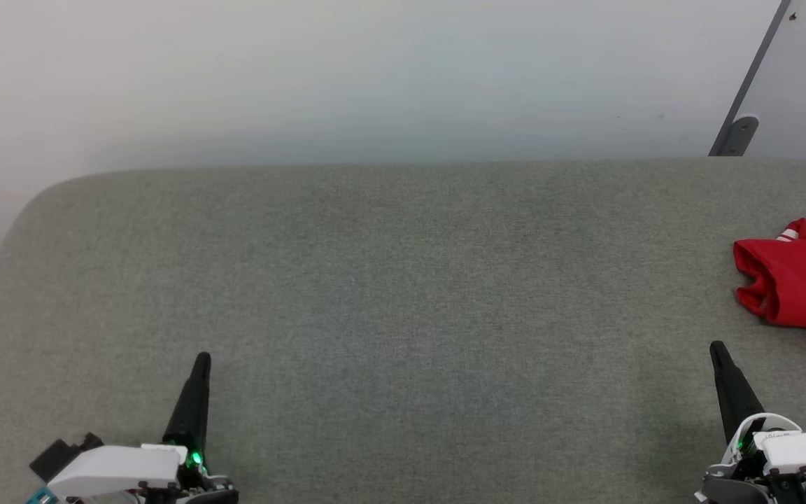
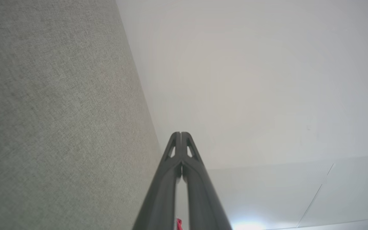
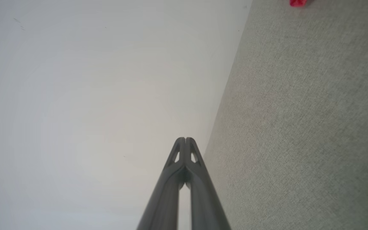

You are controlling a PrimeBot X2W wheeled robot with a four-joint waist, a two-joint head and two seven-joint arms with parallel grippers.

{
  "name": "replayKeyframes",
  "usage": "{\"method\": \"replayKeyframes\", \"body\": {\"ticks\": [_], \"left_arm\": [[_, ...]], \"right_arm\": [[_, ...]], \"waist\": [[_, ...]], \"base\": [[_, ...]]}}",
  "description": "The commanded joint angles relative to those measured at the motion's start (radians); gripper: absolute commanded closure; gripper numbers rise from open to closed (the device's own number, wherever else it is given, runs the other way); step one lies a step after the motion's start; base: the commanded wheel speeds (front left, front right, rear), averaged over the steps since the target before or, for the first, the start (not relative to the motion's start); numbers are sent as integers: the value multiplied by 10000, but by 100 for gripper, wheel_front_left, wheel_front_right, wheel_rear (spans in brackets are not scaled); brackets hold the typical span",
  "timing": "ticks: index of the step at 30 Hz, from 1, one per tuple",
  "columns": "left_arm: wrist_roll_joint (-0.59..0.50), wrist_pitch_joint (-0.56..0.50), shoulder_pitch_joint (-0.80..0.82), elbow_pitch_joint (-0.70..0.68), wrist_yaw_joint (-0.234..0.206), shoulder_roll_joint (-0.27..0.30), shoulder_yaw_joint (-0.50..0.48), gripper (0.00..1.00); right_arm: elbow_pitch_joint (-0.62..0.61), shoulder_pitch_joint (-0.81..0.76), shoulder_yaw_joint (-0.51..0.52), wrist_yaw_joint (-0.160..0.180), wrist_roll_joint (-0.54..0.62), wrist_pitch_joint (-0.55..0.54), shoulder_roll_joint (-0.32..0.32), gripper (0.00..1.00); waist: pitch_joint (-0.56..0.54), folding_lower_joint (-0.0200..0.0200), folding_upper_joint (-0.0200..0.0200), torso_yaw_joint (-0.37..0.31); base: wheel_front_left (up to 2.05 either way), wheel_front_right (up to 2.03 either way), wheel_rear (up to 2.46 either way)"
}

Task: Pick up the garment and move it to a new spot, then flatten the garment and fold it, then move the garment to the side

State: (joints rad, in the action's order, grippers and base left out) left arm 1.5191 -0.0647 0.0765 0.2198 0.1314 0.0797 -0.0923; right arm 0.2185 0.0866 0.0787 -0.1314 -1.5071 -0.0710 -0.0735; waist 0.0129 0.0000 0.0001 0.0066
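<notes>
Lying bunched in soft folds on the far right of the grey-green, coarse-woven fabric counter point(image 1: 403, 280), the bright red cloth garment with red-and-white striped trim point(image 1: 798, 283) runs off the head view's right edge, its rolled opening facing the middle of the counter. The counter has a rounded corner at the far left and meets a smooth, pale wall point(image 1: 305, 70) behind it; a slim grey metal strip with a rounded foot point(image 1: 737, 133) leans against that wall at the upper right. The left gripper point(image 1: 201, 364), a long, dark, tapering matte spike above a white plastic shell with a green light, sits low on the left, well apart from the garment. The right gripper point(image 1: 718, 351) sits low on the right, near the garment but not touching it. Both wrist views show the left gripper point(image 2: 181, 134) and the right gripper point(image 3: 185, 139) with jaws pressed together tip to tip, holding nothing. A small red scrap of the garment point(image 3: 298, 3) shows at the right wrist view's top edge.
</notes>
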Motion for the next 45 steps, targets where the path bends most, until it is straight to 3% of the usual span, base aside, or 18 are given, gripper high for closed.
{"method": "replayKeyframes", "body": {"ticks": [1, 19, 45], "left_arm": [[173, -46, 110, 33, -12, -5, -19, 100], [1117, -391, 370, 285, -15, -193, -53, 100], [1013, -428, 375, 278, -15, -229, -108, 100]], "right_arm": [[11, 116, 16, 11, -195, -26, 22, 100], [279, 268, 114, 14, -1313, -251, 61, 100], [277, 275, 198, 14, -1197, -312, 106, 100]], "waist": [[-6, 0, -1, -4], [-98, 0, -1, -66], [-98, 0, -1, -66]], "base": [[0, 0, 0], [0, 0, 0], [0, 0, 0]]}}
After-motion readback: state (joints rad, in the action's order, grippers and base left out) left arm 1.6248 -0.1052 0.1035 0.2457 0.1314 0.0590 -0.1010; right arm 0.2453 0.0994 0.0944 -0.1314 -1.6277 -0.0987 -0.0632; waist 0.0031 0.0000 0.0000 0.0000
